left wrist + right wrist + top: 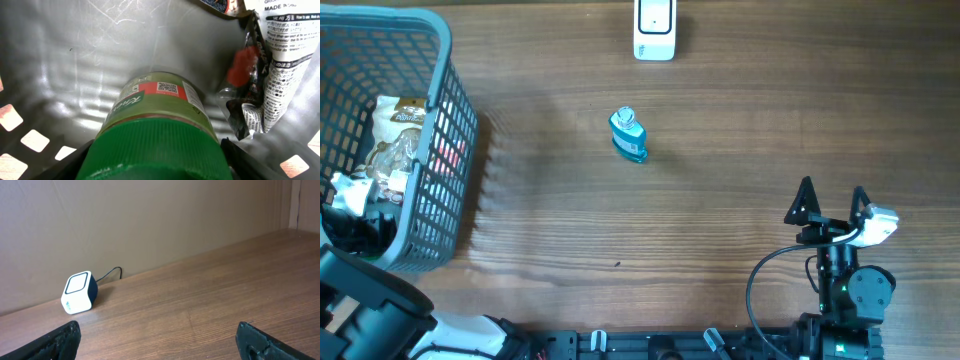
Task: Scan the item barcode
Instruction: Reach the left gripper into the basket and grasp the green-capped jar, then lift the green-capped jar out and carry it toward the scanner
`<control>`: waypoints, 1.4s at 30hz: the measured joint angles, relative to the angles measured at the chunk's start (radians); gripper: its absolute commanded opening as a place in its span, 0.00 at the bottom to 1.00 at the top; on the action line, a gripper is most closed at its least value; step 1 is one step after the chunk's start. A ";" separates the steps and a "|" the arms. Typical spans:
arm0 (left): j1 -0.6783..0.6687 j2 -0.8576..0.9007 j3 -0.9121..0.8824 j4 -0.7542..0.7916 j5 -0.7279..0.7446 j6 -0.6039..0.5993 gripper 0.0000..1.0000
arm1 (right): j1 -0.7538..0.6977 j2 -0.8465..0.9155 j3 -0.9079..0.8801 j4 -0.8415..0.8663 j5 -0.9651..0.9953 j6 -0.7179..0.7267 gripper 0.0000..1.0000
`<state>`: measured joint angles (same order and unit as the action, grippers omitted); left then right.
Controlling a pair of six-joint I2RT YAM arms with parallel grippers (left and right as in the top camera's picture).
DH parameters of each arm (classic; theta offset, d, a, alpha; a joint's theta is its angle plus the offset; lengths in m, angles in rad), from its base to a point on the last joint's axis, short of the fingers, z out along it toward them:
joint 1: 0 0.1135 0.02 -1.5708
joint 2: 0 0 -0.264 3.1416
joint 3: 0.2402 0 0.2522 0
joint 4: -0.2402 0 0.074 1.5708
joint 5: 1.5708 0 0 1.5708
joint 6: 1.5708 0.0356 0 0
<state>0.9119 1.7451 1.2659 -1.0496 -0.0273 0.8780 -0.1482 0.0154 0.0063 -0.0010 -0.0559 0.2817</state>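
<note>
Reaching down into the grey basket [450, 60] at the worktop's [740, 130] left end, the left fingers [70, 165] sit on either side of a jar's green lid [155, 145]. The lid fills the gap between them, yet I cannot tell whether they press on it or merely flank it. The jar [160, 97] stands upright on the basket floor, its green, red and white label in view, with a small square code showing. Just beside it, towards the basket wall, lie crumpled printed packets [285, 50]; from overhead they show as a heap of snack bags.

The right fingers [260, 342] are spread fully apart and hold nothing, hovering high over bare wood on the worktop's right side. They point towards the white scanner [79, 292], which stands well apart at the far edge, its cable [110, 273] trailing behind it. A small blue bottle [629, 135] rests alone mid-worktop, between basket and scanner.
</note>
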 measured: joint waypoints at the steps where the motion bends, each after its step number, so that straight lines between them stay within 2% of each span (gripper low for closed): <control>1: 0.000 0.000 0.000 0.000 0.000 0.000 0.64 | 0.000 0.000 0.000 0.000 0.000 0.000 1.00; 16: -0.013 0.000 0.000 0.006 0.000 -0.065 0.61 | 0.000 0.000 0.000 0.000 0.000 0.000 1.00; 21: -0.110 0.000 0.004 0.076 0.000 -0.140 0.59 | 0.000 0.000 0.000 0.000 0.000 0.000 1.00; 26: -0.191 0.000 0.025 0.075 0.000 -0.172 0.57 | 0.000 0.000 0.000 0.000 0.000 0.000 1.00; 32: -0.214 0.000 0.127 0.075 0.018 -0.239 0.61 | 0.000 0.000 0.000 0.000 0.000 0.000 1.00; 35: -0.216 0.000 0.229 0.071 0.073 -0.303 0.57 | 0.000 0.000 0.000 0.000 0.000 0.000 1.00; 42: -0.217 -0.033 0.361 0.067 0.207 -0.372 0.59 | 0.000 0.000 0.000 0.000 0.000 0.000 1.00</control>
<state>0.6945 1.7123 1.6272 -0.9829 0.1799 0.5056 -0.1482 0.0154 0.0063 -0.0010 -0.0559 0.2817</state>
